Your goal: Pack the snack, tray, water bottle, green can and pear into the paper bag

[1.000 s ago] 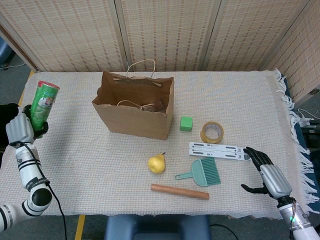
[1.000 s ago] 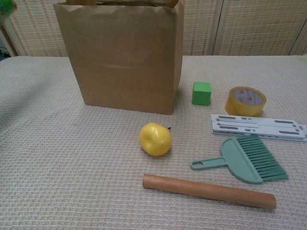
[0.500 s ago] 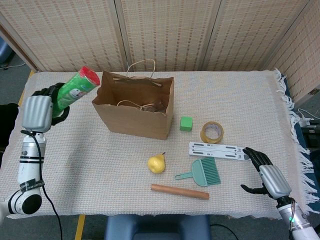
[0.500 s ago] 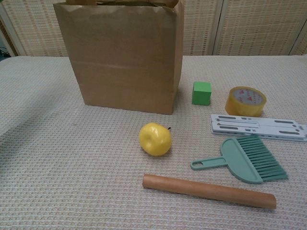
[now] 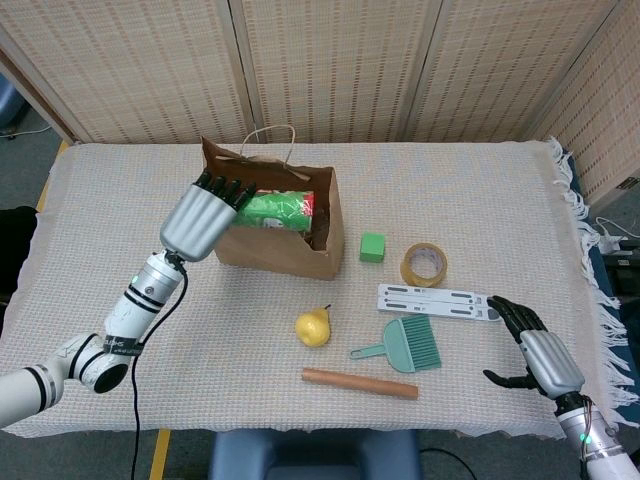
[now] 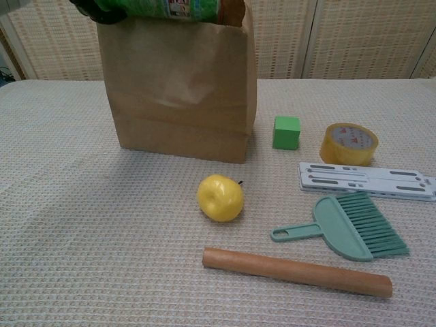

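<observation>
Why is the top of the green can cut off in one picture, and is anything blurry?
Chest view: the green can sits at the frame's upper edge, so it is cropped; the pear looks sharp. Head view: the can shows at the paper bag's opening, partly hidden by the left hand, with no obvious blur.

One camera sits high up, looking steeply down on the whole cloth-covered table, with the brown paper bag standing left of centre and woven folding screens behind it. The other sits lower and much nearer, looking down over the tabletop, facing that bag head-on so its top edge is cut off. Both take in the bag and what lies right of and in front of it: a yellow pear, a small green cube, a wooden rolling pin.
</observation>
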Available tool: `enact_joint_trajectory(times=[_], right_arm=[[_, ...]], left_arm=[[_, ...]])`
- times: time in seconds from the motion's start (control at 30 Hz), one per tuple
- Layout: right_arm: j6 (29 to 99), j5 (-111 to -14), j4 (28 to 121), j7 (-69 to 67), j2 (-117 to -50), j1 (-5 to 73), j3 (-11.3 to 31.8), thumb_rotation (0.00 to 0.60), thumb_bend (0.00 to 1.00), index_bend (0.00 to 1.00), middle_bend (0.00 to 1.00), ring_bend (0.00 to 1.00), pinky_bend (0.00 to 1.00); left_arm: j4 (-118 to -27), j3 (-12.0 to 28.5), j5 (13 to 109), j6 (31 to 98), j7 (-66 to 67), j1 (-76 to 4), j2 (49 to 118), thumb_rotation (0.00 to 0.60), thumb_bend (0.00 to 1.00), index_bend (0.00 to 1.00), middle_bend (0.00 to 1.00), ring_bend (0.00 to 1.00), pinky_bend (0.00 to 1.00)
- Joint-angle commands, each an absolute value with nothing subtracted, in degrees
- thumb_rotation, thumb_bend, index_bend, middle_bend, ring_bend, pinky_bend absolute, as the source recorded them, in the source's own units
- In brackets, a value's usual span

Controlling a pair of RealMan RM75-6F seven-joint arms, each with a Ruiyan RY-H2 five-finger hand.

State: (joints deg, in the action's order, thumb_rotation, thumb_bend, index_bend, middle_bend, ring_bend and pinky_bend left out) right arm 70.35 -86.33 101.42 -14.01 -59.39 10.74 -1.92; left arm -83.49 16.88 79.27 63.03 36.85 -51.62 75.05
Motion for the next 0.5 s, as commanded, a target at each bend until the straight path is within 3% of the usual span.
enact_joint_trajectory(times=[0.03, 0.2, 0.37, 0.5], right_arm=[[70.14, -86.09, 101.47, -14.20, -59.25, 10.79, -1.88, 0.600, 0.08, 0.00, 0.00, 0.00, 0.00], [69.59, -85.74, 101.66, -14.90, -58.78, 10.90, -1.91, 0.600, 0.08, 0.00, 0.00, 0.00, 0.00], [69.16, -85.71, 101.89, -15.08, -58.46, 11.01, -2.02, 0.600, 0.08, 0.00, 0.00, 0.00, 0.00], [69.05, -85.61, 101.95, -15.11, -58.40, 11.01, -2.01, 0.600, 0.08, 0.00, 0.00, 0.00, 0.00]], left_arm=[[-80.55, 17.35, 79.06, 60.71, 41.53, -55.03, 77.06, 0.600, 0.60, 0.65, 0.67, 0.63, 0.75], [-78.16, 17.68, 79.22, 60.42, 45.05, -57.44, 78.52, 0.600, 0.60, 0.65, 0.67, 0.64, 0.76], [-74.25, 14.88, 85.13, 60.51, 47.09, -59.54, 78.44, 0.600, 0.60, 0.63, 0.65, 0.61, 0.72], [-72.61, 12.93, 87.82, 60.80, 48.00, -59.74, 78.32, 0.600, 0.57, 0.39, 0.43, 0.41, 0.54]])
